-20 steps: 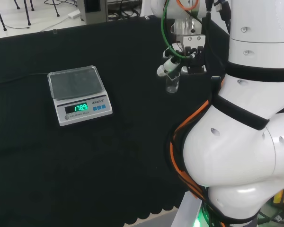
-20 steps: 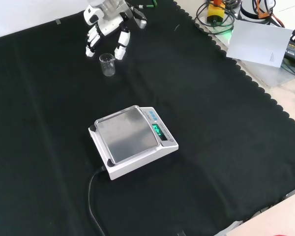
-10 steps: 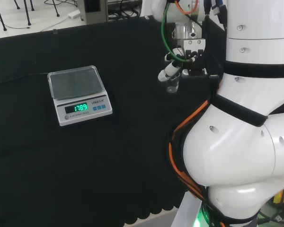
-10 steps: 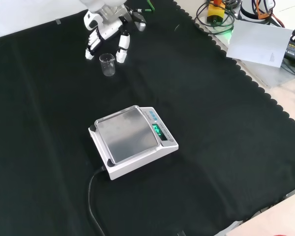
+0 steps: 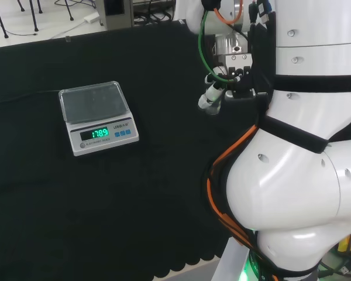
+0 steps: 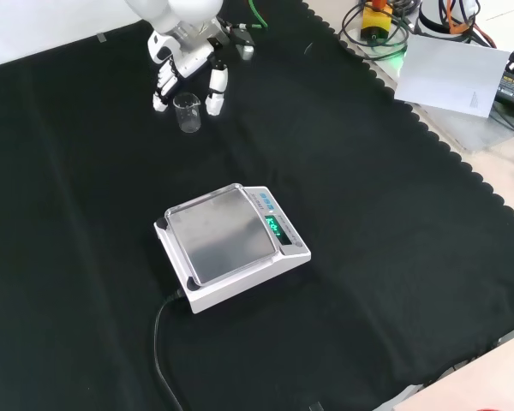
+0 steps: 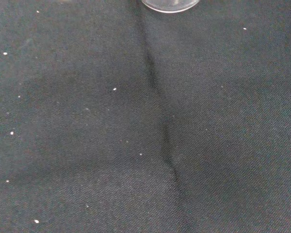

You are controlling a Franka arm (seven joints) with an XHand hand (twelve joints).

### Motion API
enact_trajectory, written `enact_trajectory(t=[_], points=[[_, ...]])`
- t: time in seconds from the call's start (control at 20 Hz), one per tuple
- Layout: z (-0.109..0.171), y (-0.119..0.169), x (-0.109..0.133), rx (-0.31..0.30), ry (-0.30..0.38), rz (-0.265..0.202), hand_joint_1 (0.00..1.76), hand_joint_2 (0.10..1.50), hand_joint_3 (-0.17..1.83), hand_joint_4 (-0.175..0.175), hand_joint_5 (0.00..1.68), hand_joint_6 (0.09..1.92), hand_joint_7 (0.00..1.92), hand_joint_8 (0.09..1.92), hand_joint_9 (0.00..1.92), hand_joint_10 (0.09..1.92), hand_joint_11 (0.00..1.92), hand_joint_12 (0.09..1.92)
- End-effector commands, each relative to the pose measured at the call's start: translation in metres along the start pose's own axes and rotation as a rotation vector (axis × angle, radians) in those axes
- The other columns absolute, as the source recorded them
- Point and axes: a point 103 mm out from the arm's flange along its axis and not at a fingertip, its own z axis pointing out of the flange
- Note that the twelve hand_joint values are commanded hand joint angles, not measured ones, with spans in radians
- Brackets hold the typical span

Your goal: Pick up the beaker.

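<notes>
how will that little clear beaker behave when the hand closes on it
The beaker looks like thin clear glass and appears empty, so it is probably light, rigid and breakable. Its smooth wall may slip between the fingers. Standing upright and unsupported on the cloth, it could tip if touched from one side first.

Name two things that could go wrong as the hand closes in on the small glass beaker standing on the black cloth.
1. The hand has fingers on both sides of the beaker, which stands free on the cloth. If one finger touches first, it may tip or slide the beaker.
2. The beaker is clear and hard to see in the head view, so a misjudged approach could close off-centre and knock it over.
</notes>
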Motion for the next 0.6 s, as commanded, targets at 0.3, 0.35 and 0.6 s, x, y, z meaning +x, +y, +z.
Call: enact_trajectory(t=[0.3, 0.35, 0.6], points=[[0.0056, 0.0055, -0.0029, -0.002, -0.017, 0.012, 0.81, 0.95, -0.17, 0.004, 0.36, 0.09, 0.00, 0.61, 0.16, 0.91, 0.14, 1.45], [0.0054, 0.0057, -0.0027, -0.006, -0.020, 0.012, 0.83, 0.95, -0.17, 0.000, 0.37, 0.10, 0.01, 0.62, 0.18, 0.91, 0.16, 1.45], [0.0051, 0.0079, 0.0044, -0.056, -0.049, 0.001, 0.97, 1.00, -0.17, -0.026, 0.45, 0.14, 0.19, 0.71, 0.51, 0.83, 0.34, 1.37]])
